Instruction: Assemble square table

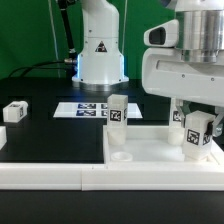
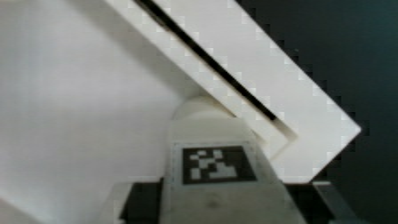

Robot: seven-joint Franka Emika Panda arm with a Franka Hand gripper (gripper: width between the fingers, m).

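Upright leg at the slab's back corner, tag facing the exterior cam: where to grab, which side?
Take the upright leg by its upper half, coming straight down from above, fingers on two opposite sides. It stands vertical on the tabletop slab, with free space over and beside it. The gripper is shut on a second leg right now.

We log a matte black tabletop (image 1: 50, 135) across most of the exterior view. Behind it a dark green backdrop (image 1: 25, 30) fills the rear on the exterior view's left, with thin black cables (image 1: 40, 66) running across it. The marker board (image 1: 88, 108), flat and white with printed tags, lies on the black surface towards the back. A long white L-shaped border wall (image 1: 50, 174) runs along the near edge. Light is even and soft. In the wrist view we get a dark blurred surface (image 2: 347, 40) in one corner.
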